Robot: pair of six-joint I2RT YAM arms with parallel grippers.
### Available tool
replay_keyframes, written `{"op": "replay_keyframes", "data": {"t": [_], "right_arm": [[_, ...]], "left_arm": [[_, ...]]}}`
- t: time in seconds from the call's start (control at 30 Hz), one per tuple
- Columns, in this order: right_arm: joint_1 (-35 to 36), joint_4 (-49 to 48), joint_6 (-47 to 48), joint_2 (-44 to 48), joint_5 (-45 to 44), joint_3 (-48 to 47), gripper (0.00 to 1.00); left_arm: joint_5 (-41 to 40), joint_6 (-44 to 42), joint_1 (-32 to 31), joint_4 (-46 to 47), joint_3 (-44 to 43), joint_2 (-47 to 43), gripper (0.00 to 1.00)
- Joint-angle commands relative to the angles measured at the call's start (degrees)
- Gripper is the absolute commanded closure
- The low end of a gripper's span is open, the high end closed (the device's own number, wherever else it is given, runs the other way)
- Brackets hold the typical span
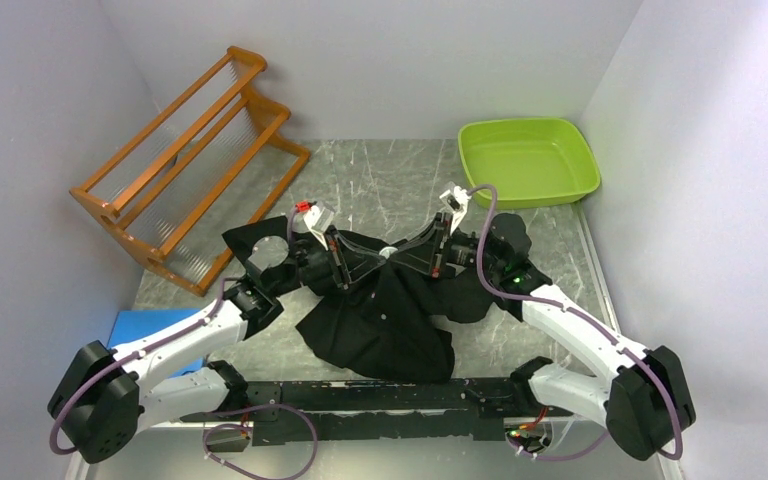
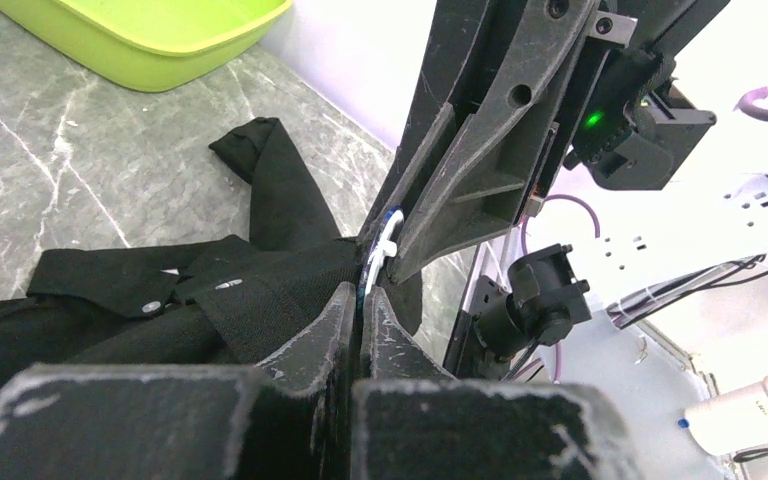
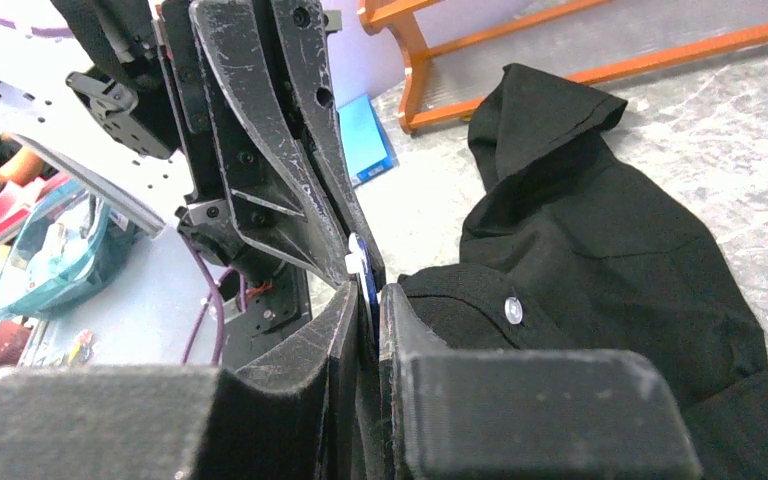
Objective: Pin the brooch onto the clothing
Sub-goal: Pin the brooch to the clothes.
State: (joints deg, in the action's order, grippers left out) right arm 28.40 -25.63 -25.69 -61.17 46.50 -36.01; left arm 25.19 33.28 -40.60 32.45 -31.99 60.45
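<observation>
Grey marbled table [image 1: 380, 180], white walls all round. Nearest me, toward six o'clock, the hem of the black shirt [image 1: 380, 335] lies crumpled just short of the arms' bases. The rest spreads across the middle, with one sleeve out toward three o'clock. Over its centre the two claws meet tip to tip. The left claw [image 2: 362, 298] is clenched with a bunch of shirt front just beside it, though I cannot tell whether cloth is caught in it. The right claw [image 3: 368, 298] is pinched down on the brooch [image 2: 384, 246], a small white and blue piece wedged where the tips touch, right against the fabric. By my reckoning the job is midway. The brooch is at the shirt but nothing shows it fastened, so pushing the pin through, closing it and letting go remain. Farther off stand a wooden rack [image 1: 195, 160] at ten o'clock and a green tub [image 1: 528, 160] at one o'clock. No writing or brand reads anywhere; a pale button [image 3: 508, 310] is blank.
</observation>
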Motion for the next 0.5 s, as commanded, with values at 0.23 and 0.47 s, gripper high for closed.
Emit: {"op": "replay_keyframes", "data": {"t": [0.23,0.47], "right_arm": [[-3.2,-12.9,-0.3,3.5,-12.2,3.5,1.00],[-3.2,-13.9,-0.8,5.3,-14.7,5.1,1.00]], "left_arm": [[-3.8,3.4,0.7,2.2,3.2,-1.9,0.97],[-2.5,3.0,0.6,3.7,3.7,-1.8,0.97]]}}
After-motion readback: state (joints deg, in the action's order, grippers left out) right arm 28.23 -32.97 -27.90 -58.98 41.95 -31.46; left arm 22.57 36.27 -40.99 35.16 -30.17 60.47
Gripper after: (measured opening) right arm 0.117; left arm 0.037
